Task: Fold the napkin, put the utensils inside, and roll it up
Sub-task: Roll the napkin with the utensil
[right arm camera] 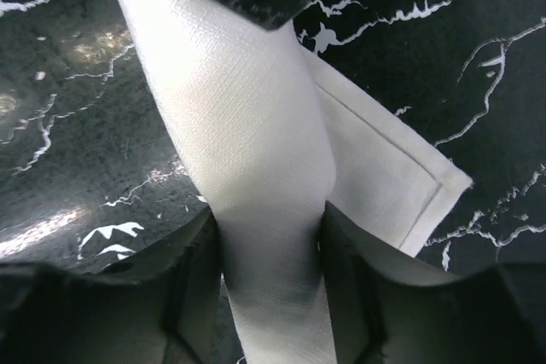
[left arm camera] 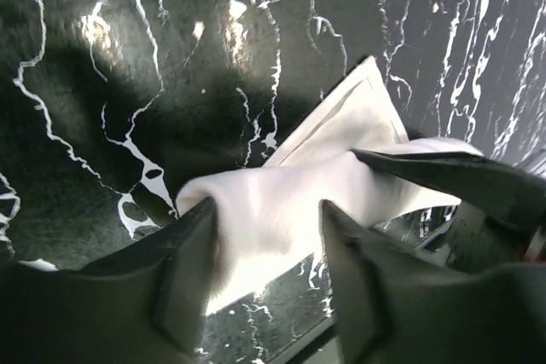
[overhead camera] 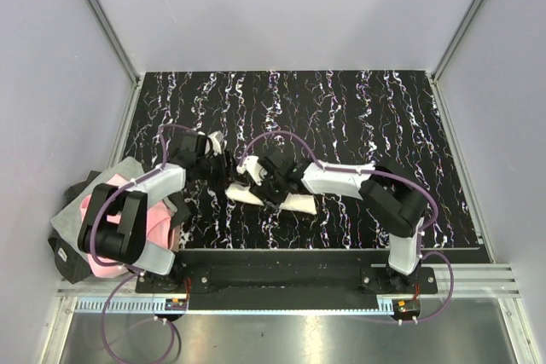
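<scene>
The left hand (left arm camera: 266,215) sits left of centre in the overhead view. Its two fingers (left arm camera: 192,270) are apart and straddle one end of the napkin (overhead camera: 294,202). In its wrist view the cream cloth fills the gap between them and spreads toward the upper right into a flat hemmed corner lying on the black marbled bench (overhead camera: 384,125). At the lower left of the overhead view, beside that arm's base, a pink and grey cloth (overhead camera: 72,226) lies bunched at the bench's left edge. The napkin forms a narrow roll near the middle of the frame, close to the bench's near edge, slanting down to the right. The right hand (right arm camera: 271,219) reaches in from the right and meets the roll just right of the left hand. It is closing on the roll, with one finger to each side. A flat hemmed corner of the cloth pokes out at the right of its wrist view.
</scene>
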Available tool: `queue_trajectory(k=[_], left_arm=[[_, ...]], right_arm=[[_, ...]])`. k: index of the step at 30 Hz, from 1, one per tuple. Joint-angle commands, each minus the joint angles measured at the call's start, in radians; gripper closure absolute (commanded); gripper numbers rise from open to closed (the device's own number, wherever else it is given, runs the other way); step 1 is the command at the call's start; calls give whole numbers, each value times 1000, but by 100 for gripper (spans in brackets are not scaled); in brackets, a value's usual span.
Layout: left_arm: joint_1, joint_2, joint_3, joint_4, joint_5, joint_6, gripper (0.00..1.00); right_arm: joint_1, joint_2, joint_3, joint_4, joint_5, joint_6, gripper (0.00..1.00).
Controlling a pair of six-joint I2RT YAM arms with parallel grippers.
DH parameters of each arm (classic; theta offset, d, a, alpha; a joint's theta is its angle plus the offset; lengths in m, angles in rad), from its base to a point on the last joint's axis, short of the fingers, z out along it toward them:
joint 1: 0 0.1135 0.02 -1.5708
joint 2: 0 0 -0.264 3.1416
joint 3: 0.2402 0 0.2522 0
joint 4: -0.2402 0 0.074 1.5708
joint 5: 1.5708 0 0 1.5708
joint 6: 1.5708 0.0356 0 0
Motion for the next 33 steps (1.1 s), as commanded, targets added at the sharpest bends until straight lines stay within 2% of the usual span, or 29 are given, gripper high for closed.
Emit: queue_trajectory(k=[1,5,12,18,23,30,33], left_arm=[[5,-96,32,20,-52,27,34],[5,-183,-12,36,-98,24,29],[5,-271,-129,105,-92,-7,28],[5,-336,-205,117,-96,-25,29],[-6,-353,-264,170,-40,-52,31],[-15,-262,-297,264,29,-90,47],[-16,-237,-297,293,37,-91,62]], right_arm=[[-49,75,37,-149,-267,43,52],[-91,98,28,-154,-443,94,54],[-173,161,55,-157,-718,150,57],[-236,234,106,-160,-843,195,56],[-261,299,141,-167,-902,224,55],[-298,354,170,-167,-974,232,53],[-309,363,187,-170,-979,256,51]])
